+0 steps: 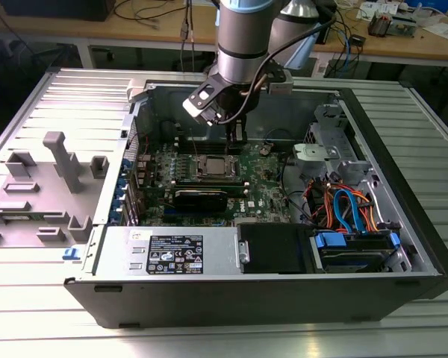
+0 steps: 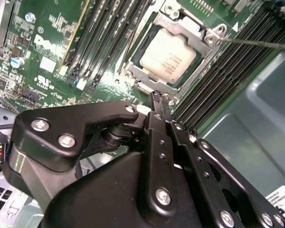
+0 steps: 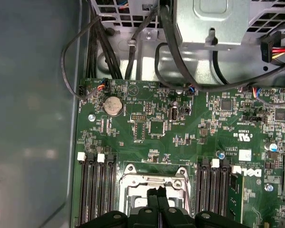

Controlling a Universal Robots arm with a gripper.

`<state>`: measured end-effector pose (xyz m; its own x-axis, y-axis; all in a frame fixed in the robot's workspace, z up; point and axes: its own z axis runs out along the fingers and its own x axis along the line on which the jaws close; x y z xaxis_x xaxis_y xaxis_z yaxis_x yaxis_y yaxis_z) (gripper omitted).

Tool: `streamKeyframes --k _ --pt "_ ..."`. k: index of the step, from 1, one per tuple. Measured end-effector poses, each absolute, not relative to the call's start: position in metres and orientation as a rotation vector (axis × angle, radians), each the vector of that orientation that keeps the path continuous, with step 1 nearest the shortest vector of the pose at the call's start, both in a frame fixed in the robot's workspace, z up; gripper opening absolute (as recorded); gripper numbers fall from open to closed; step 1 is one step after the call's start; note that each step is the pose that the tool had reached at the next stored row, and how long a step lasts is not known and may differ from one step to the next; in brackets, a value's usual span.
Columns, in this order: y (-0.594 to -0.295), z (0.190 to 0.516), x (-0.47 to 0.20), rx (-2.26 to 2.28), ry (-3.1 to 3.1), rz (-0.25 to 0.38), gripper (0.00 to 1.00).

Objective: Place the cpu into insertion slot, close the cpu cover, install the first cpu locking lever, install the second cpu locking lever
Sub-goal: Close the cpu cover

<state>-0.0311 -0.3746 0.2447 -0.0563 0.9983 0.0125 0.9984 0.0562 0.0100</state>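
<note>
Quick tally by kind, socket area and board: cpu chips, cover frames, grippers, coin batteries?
cpu chip: 1
cover frame: 1
gripper: 1
coin battery: 1
Total: 4

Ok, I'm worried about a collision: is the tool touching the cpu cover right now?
Cannot tell. In the second wrist view the tool overlaps the near edge of the cpu cover, but neither a gap nor contact shows plainly.
</note>
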Motion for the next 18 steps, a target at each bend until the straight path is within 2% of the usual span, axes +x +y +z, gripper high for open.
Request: streamKeyframes --k 18 --pt "-0.375 0.243 -0.045 -2.156 -2.281 -0.025 0.11"
